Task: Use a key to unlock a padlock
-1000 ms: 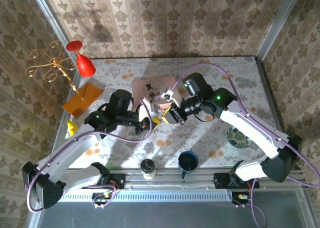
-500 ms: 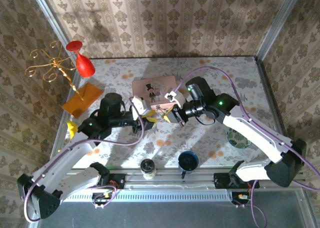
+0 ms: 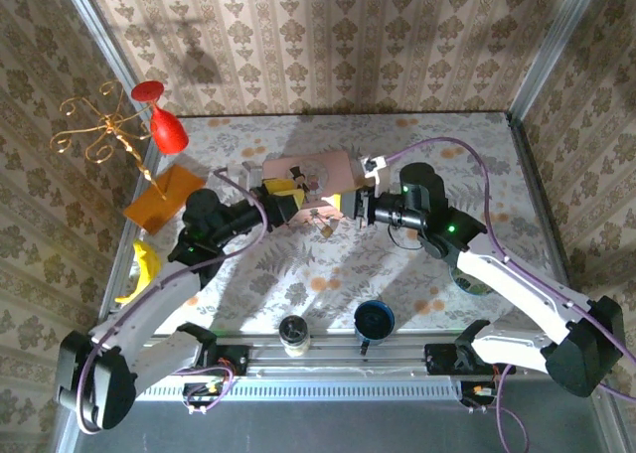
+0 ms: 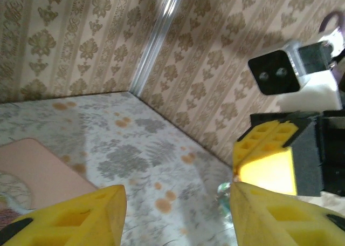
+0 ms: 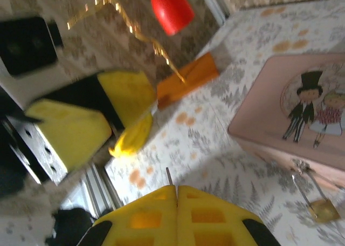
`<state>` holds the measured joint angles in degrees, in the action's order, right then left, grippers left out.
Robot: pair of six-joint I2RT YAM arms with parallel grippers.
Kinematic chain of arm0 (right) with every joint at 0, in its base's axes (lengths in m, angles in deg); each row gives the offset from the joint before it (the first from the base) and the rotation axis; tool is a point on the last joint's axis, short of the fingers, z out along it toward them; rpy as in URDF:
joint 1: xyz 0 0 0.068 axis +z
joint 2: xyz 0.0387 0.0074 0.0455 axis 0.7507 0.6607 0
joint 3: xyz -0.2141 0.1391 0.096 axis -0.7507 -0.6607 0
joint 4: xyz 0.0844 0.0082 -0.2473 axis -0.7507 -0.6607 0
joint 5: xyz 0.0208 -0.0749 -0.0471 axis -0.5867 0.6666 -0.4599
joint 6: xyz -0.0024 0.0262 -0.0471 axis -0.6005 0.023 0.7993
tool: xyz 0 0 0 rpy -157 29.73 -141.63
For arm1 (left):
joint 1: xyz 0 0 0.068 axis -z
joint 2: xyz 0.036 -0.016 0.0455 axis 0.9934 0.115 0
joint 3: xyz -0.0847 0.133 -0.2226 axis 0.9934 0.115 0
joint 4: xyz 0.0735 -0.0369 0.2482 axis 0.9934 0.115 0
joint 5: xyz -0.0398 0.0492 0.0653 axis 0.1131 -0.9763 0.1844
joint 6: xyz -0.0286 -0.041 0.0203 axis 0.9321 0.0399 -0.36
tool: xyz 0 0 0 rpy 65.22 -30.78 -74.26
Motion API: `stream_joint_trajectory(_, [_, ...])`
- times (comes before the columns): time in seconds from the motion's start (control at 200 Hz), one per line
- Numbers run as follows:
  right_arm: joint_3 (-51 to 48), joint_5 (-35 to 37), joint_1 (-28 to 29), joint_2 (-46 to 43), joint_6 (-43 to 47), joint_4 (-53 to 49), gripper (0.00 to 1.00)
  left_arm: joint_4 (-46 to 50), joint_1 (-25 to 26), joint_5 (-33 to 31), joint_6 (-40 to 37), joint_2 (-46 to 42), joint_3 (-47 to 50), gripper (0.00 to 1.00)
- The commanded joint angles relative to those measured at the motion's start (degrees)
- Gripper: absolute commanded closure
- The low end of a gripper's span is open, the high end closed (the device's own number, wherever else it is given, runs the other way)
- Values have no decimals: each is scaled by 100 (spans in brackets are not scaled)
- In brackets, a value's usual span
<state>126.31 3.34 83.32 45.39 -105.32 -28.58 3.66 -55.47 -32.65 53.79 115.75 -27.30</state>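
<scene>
Top external view has the flowered table (image 3: 427, 145) carrying the pink picture box (image 3: 323, 165), with an arm reaching in from each side. The left gripper (image 4: 175, 203) holds its yellow fingers wide apart around nothing, while the right gripper (image 5: 176, 195) is pressed closed on the key (image 5: 168, 176) (a thin silvery tip pokes out). The padlock (image 5: 322, 209) lies on the table just in front of the box, its shackle running up to the clasp.
</scene>
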Motion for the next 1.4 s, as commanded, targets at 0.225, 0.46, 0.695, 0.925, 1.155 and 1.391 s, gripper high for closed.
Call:
stream_joint_trajectory(0.225, [-500,78,-188,-11,-1360,2151,100,-675,299,-320,1343,452,-643,54])
stream_joint_trajectory(0.46, [-513,-263,-216,109,-1600,2690,100,-759,538,-124,1332,828,-916,51])
stream_joint_trajectory(0.695, [-486,-354,-216,63,-1625,2678,100,-1164,573,24,1564,1054,-960,52])
stream_joint_trajectory(0.925, [-457,-389,-216,77,-1624,2656,100,-1698,574,227,1896,1238,-969,56])
stream_joint_trajectory(1.155, [-433,-372,-216,106,-1613,2665,100,-2011,548,281,2101,1337,-960,63])
stream_joint_trajectory(1.391, [-416,-385,-214,161,-1641,2727,100,-2071,539,334,2141,1377,-974,69])
